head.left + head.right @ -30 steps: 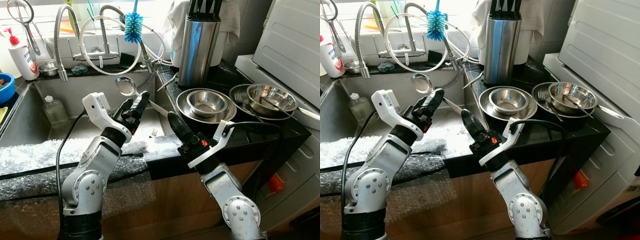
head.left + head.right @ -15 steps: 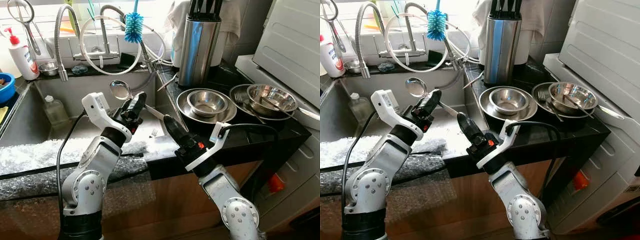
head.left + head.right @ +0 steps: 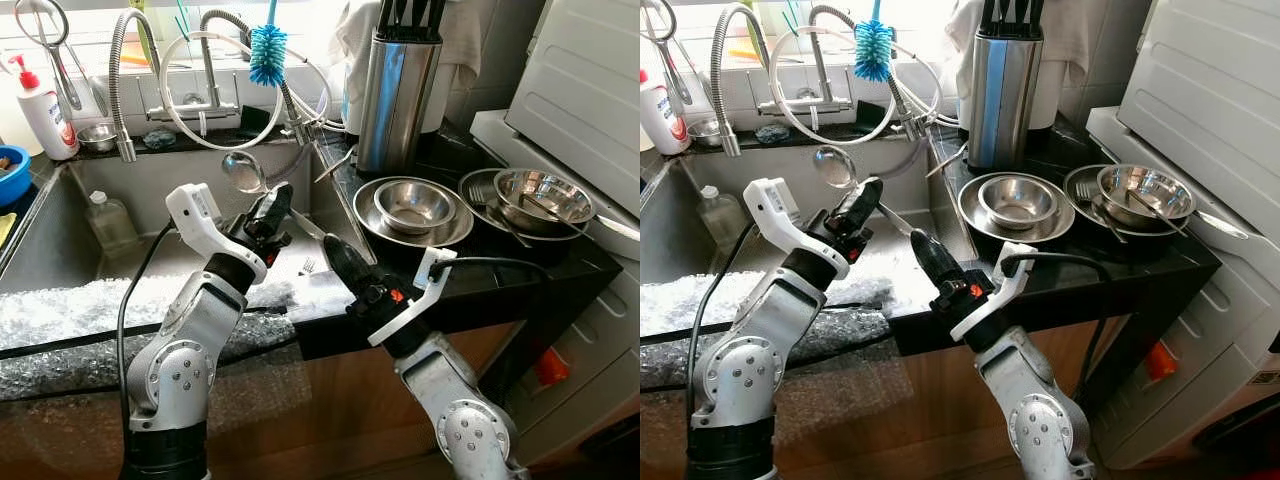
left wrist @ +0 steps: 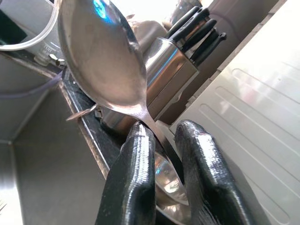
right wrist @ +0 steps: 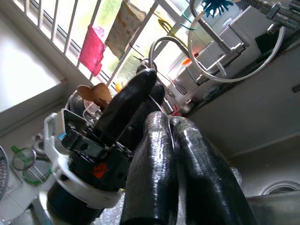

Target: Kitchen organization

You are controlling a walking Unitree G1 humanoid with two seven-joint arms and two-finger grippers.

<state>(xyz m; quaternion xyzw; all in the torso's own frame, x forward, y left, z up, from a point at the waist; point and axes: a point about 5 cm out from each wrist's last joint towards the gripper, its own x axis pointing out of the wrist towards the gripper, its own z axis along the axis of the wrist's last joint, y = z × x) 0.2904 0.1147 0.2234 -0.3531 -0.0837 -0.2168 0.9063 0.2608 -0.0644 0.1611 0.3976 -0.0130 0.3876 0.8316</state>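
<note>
Ladle (image 3: 245,172) in my right gripper by the handle's end, left jaws open around the thin handle just below the bowl; wrist views confirm this. It hangs over the sink (image 3: 60,240), bowl up toward 11 o'clock. Over the last second the ladle has dipped and drifted left, then lifted slightly.

My right gripper (image 3: 335,255) has slid left along the counter (image 3: 500,270) edge, from beside the steel bowls (image 3: 412,207) toward the left one. Its jaws are pressed together on the handle's lower end.

Judgement: a hand-to-hand pass is shaping up, ladle probably bound for the bowls at 2 o'clock.
</note>
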